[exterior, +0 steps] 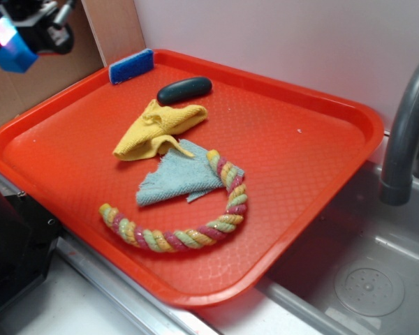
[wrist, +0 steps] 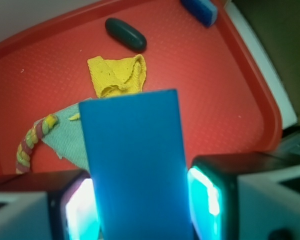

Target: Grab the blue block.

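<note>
I see the red tray (exterior: 321,105) filling most of the exterior view, beside a sink (exterior: 377,279). On it lie a rope toy (exterior: 195,234) at 6 o'clock, a grey cloth (exterior: 178,174) and a yellow cloth (exterior: 157,129) near the middle, a dark oval (exterior: 185,90) at 12 and a blue sponge (exterior: 131,66) at 11. My tool (wrist: 140,200) is clenched on the blue block (wrist: 135,165), held aloft beyond the tray's 10 o'clock corner. The block's long axis runs straight out from between the pads (wrist: 204,192), so I judge the grab done.

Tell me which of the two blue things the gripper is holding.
The blue block, a plain solid brick clamped in the gripper. The blue sponge, thin and white-edged, leans on the tray's far rim.
</note>
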`<state>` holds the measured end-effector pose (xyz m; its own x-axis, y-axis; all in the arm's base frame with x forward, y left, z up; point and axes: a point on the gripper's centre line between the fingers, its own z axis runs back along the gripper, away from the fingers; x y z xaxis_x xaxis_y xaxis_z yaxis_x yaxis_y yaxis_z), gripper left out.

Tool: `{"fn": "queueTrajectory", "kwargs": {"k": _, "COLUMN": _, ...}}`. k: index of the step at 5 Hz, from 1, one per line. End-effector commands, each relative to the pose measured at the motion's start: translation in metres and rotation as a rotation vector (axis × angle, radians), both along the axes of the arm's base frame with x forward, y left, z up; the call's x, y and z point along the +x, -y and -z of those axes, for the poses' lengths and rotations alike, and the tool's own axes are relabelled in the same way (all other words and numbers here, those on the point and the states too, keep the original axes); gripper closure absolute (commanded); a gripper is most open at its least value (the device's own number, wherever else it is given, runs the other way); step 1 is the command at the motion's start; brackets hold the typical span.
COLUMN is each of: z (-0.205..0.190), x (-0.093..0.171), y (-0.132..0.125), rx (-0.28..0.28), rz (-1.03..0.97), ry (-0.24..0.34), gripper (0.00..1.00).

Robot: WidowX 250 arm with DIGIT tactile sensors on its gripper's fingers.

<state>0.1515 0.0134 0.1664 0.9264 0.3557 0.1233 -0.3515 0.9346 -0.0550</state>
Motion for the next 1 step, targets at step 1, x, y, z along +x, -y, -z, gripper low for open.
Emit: {"fn": "queueTrajectory", "kwargs": {"k": 1, "z": -0.0183, "x": 0.0296, "y": 0.0144, "rx": 0.023, "rz": 0.032, "ry": 0.033, "gripper": 1.00}}
